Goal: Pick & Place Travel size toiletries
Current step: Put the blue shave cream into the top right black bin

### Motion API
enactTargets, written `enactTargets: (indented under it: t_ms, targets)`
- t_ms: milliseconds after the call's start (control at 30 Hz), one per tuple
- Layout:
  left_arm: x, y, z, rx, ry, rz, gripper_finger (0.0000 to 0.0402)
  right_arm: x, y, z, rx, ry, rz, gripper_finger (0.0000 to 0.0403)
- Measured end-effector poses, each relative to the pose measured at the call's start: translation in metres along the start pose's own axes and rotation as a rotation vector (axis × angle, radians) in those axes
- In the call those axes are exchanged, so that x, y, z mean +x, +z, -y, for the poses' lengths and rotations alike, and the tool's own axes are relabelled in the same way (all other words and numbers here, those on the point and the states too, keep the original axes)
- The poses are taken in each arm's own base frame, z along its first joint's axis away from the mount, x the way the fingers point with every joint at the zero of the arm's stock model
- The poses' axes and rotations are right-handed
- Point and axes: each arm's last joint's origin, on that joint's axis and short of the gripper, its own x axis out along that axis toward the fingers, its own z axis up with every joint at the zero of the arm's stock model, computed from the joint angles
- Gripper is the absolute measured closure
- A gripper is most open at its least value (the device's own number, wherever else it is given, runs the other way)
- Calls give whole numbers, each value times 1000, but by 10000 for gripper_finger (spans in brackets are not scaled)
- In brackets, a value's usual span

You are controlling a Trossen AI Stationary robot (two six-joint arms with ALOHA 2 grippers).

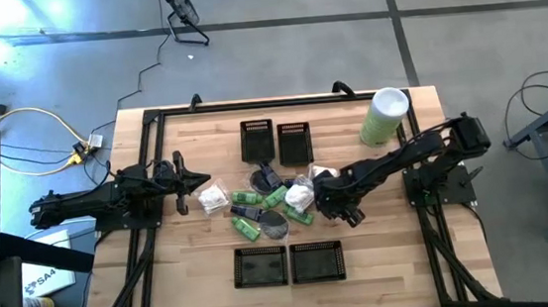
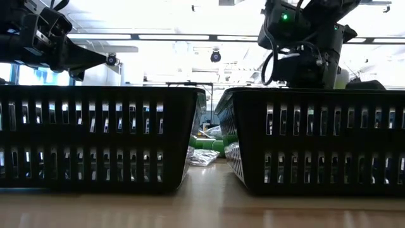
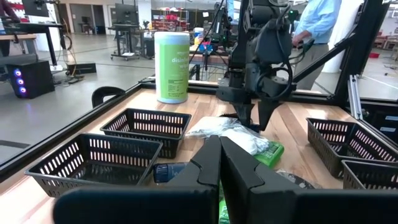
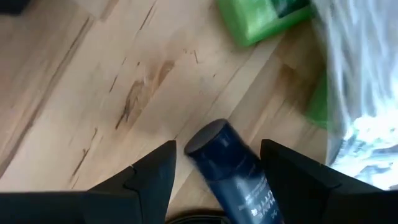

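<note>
Now right claw [image 4: 214, 168] angled down, straddling dark blue bottle [image 4: 235, 174]

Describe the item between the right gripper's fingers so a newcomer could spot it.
Find the toiletry pile mid-table; the right gripper hangs over its right edge. Between its open fingers lies a dark blue bottle with a flat cap, unlike the green packs nearby.

The right gripper [image 1: 323, 195] is reaching into the pile of toiletries [image 1: 261, 203] at mid-table, while the left gripper [image 1: 200, 184] is hanging beside the pile's other edge. Four mesh baskets [image 1: 261, 266] are flanking the pile, a pale-green cylinder [image 1: 384, 116] standing near the corner.
</note>
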Motion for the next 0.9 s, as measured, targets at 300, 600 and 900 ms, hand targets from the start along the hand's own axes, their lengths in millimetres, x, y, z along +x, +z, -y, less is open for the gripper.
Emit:
enactTargets:
  t_ms: [300,600,900]
  targets:
    - [0,0,0,0,0,0,402,2,1,-2,-15,-5,-10,176]
    - [0,0,0,0,0,0,402,2,0,-2,-15,-7,-22,199]
    - [0,0,0,0,0,0,402,2,1,-1,-15,-11,-2,278]
